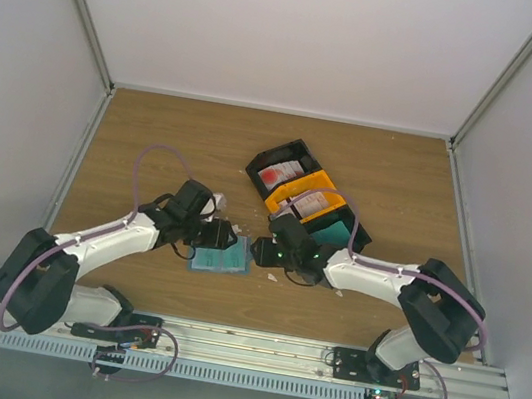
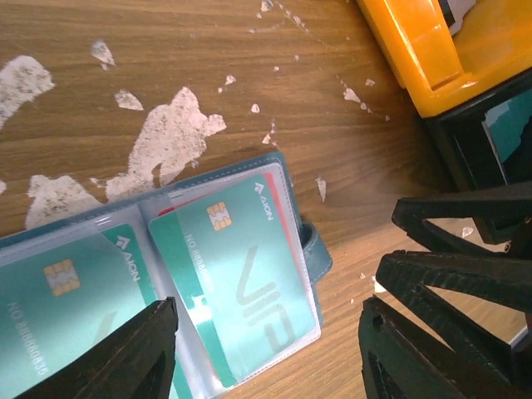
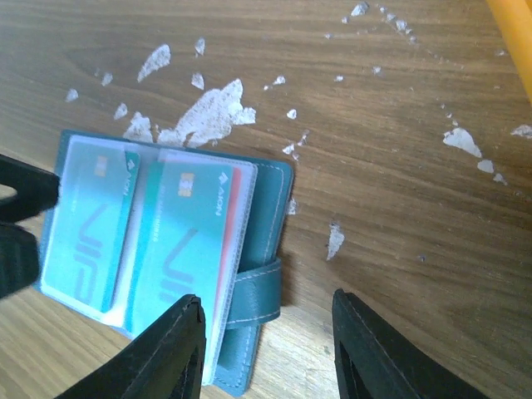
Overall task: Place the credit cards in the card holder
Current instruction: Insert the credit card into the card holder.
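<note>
Scuffed wood tabletop, and the card holder is lying open on it, long axis running left-right, teal credit cards showing in its sleeves. Left gripper is hovering right over it, and right gripper is hanging at its strap end, both spread and empty. Trays are sitting just behind, closer to the right one.

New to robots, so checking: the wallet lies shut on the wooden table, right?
No: the wallet lies open, not shut, on the wooden table. The right wrist view shows green cards in its pockets.
</note>
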Controlling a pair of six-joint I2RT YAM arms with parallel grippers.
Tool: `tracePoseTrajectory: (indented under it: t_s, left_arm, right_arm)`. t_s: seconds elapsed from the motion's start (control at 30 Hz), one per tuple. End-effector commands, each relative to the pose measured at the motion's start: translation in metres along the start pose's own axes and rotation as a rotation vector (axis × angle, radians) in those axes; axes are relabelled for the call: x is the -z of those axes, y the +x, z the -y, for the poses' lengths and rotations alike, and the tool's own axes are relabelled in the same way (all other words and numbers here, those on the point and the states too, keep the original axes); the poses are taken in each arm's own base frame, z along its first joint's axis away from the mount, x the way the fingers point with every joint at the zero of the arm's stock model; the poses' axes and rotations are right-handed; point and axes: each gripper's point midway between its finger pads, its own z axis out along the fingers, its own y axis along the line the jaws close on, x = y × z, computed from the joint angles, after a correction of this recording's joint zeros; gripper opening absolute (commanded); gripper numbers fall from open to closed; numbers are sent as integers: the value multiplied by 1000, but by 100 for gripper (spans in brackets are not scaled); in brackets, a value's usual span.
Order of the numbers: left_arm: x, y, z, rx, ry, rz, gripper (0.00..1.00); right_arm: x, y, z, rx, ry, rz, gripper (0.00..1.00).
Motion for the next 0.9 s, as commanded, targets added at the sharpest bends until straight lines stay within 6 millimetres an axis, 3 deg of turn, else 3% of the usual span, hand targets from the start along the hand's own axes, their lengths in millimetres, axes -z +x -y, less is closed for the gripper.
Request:
tracePoseTrajectory:
  t_s: [0.0,0.27,0.4,0.57,0.87]
  left_arm:
    - [6,-4,-3,61,-25,44,62]
    - [-17,17,-15,157,-6,-15,55]
    - [-27,18,-21,165,-20,-30,41]
    - [-35,16,-22,154,-23,-44,37]
    - [-47,11,-5,61,48,-84,28]
  right_arm:
    - [-5,5,0,67,37,-33,44]
    - [-24,6,-5,113,46,-64,46]
    - [-30,6,-11,122,20,-71,44]
    - [-37,9,-6,108,26,-81,40]
    - [-41,17,-3,104,-14,-109,34]
